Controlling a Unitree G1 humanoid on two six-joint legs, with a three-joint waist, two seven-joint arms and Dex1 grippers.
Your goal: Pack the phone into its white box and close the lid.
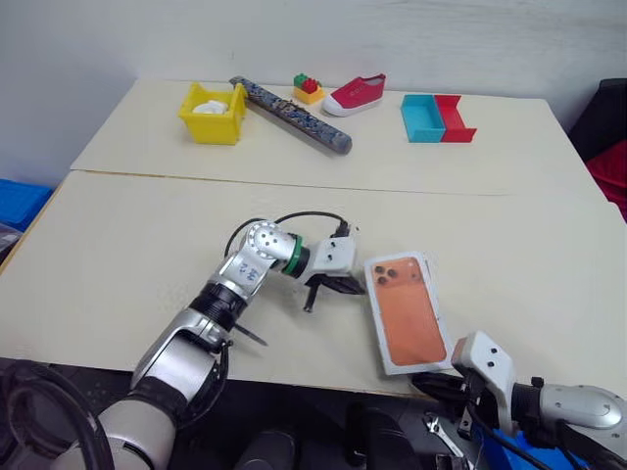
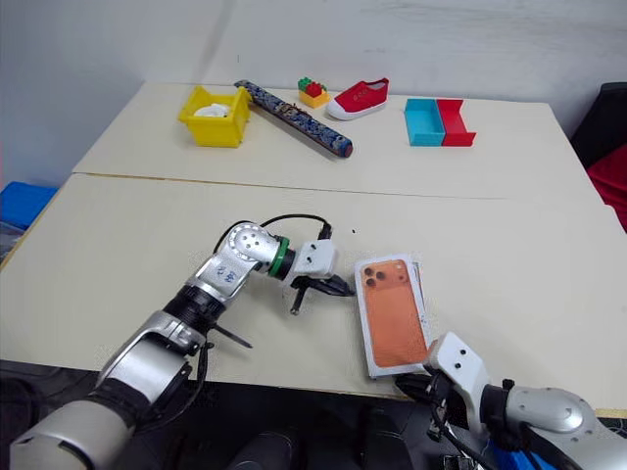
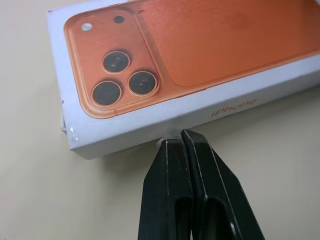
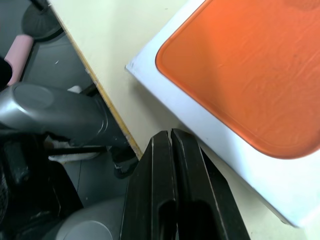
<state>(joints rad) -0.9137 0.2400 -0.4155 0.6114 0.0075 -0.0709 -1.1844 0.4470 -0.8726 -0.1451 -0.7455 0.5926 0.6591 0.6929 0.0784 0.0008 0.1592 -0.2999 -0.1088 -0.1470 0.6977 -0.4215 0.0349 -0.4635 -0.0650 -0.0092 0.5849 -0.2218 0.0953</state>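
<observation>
Left wrist view, shut left tool (image 3: 182,134) beside the lid (image 3: 150,117), table (image 1: 147,235)

The white box (image 2: 395,313), lid on and printed with an orange phone picture, lies near the counter's (image 2: 509,264) front edge between the two tools. The left tool (image 2: 336,286) (fingers pressed together) points at its long side; the right tool (image 2: 416,384) sits at its near corner.
</observation>
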